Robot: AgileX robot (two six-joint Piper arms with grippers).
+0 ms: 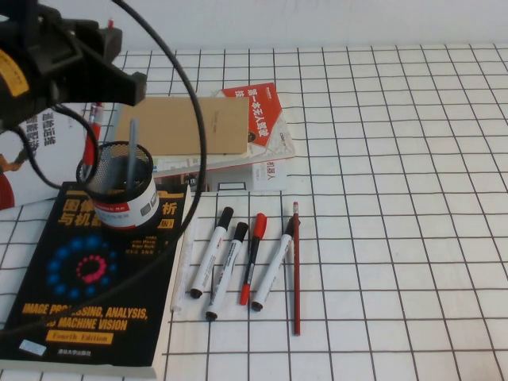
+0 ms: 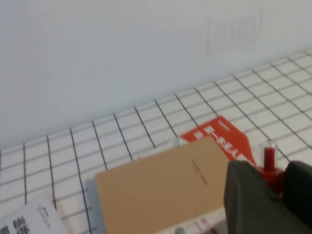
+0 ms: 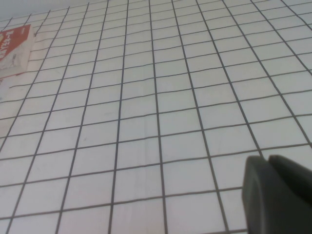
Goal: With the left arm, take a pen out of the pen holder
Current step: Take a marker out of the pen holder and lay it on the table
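1. Step in hand: withdrawal of a pen. The left end effector (image 2: 269, 178) is clenched on a red pen (image 2: 268, 155), which stands upright between its fingers (image 2: 246, 195), above the far-left corner of the desk (image 1: 397, 198).
2. Pen holder (image 1: 119, 186): black mesh cup standing on the far end of a black book (image 1: 95, 294) at the near-left corner. One gray pen (image 1: 132, 151) stands inside.
3. Clearance: the red pen's lower part reaches down to the cup's left rim, so it is not yet clear of the rim.
4. Next move, as I judge it: lift straight up until the tip is free, then carry it to open desk without tipping the cup.
5. Right end effector (image 3: 273, 190): clenched on nothing, hovering over bare grid squares.
6. Surface: white desk with a black grid. Markers (image 1: 226, 258) and a red pencil (image 1: 296, 270) lie in a row just right of the book.
7. Far-left edge: a brown notebook (image 1: 186, 125) lies on top of a red booklet (image 1: 258, 107).
8. Room: plain white wall (image 2: 122, 48) behind the far edge.
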